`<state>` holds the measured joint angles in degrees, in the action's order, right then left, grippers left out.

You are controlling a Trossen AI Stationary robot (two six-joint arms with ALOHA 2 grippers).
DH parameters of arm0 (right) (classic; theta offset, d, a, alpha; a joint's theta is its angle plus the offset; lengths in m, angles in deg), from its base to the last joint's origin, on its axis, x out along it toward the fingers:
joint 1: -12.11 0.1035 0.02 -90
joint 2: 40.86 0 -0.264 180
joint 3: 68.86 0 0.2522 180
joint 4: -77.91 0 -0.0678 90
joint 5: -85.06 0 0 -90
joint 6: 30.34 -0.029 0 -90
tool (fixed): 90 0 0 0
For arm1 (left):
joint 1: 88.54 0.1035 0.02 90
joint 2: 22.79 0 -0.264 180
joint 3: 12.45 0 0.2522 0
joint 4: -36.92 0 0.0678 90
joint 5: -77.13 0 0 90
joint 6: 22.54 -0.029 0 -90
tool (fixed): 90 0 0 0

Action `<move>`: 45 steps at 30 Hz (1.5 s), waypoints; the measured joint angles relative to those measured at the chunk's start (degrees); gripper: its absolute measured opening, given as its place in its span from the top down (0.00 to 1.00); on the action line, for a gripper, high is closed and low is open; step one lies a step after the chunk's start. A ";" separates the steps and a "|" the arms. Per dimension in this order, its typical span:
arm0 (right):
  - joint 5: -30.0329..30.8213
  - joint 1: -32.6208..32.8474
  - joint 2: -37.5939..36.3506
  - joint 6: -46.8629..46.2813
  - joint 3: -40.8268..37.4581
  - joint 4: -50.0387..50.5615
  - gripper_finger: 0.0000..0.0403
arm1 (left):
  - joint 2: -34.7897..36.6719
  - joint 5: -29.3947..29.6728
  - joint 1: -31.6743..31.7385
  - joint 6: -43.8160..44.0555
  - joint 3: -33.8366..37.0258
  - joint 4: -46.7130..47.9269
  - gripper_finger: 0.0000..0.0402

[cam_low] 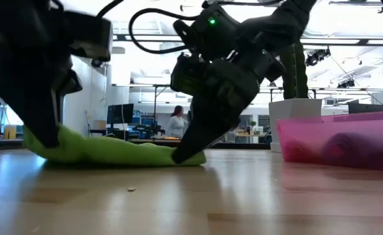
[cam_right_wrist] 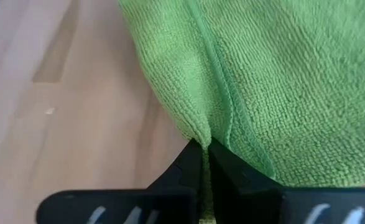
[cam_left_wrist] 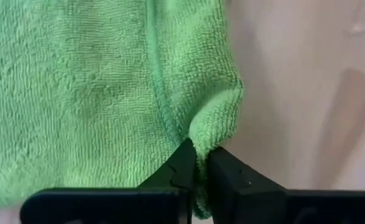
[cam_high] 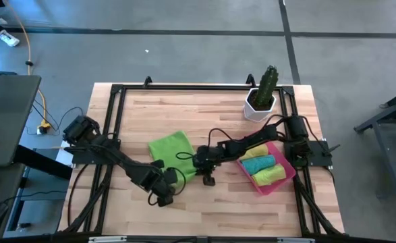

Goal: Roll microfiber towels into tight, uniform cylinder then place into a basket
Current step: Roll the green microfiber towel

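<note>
A lime green microfiber towel [cam_high: 171,149] lies spread on the wooden table, left of the middle; it also shows in the low view [cam_low: 113,152]. My left gripper [cam_high: 160,167] is shut on its near left corner, and my right gripper [cam_high: 193,163] is shut on its near right corner. The pink-red basket [cam_high: 285,177] stands to the right. It holds three rolled towels: a yellow one [cam_high: 254,154], a teal one [cam_high: 259,164] and a lime green one [cam_high: 270,175]. My left gripper [cam_left_wrist: 198,157] pinches the towel's near left corner [cam_left_wrist: 210,127] between its two fingers, with the hemmed edge bunched into a small fold. The fingers slant down to the table [cam_low: 47,138]. The rest of the towel lies on the table. My right gripper [cam_right_wrist: 204,149] pinches the towel's hemmed edge [cam_right_wrist: 201,132] at its near right corner between its two fingers. The fingers slant down from the right, their tips at the tabletop [cam_low: 186,155]. The towel lies on the table, slightly humped beside the fingers.
A white pot with a green cactus [cam_high: 262,98] stands at the far right, behind the basket. A black frame [cam_high: 184,87] runs around the table's edges. Bare wood lies along the near side. A person [cam_low: 176,122] is far back in the room.
</note>
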<state>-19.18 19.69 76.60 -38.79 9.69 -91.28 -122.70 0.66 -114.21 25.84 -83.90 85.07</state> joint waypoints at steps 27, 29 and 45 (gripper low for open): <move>9.84 -0.23 0.72 0.23 7.86 10.71 0.91 | 4.60 -12.50 3.69 33.10 13.64 -16.10 0.98; 9.98 -0.17 0.10 3.60 8.09 11.46 0.84 | 4.56 -12.51 3.69 33.04 13.66 -15.99 0.98; 15.47 8.52 -1.84 31.71 12.60 19.07 0.73 | 4.45 -14.33 3.73 30.94 13.70 -15.58 0.98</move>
<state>-3.71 28.21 74.75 -7.08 22.28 -72.21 -118.25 -13.67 -110.48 56.79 -70.20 69.49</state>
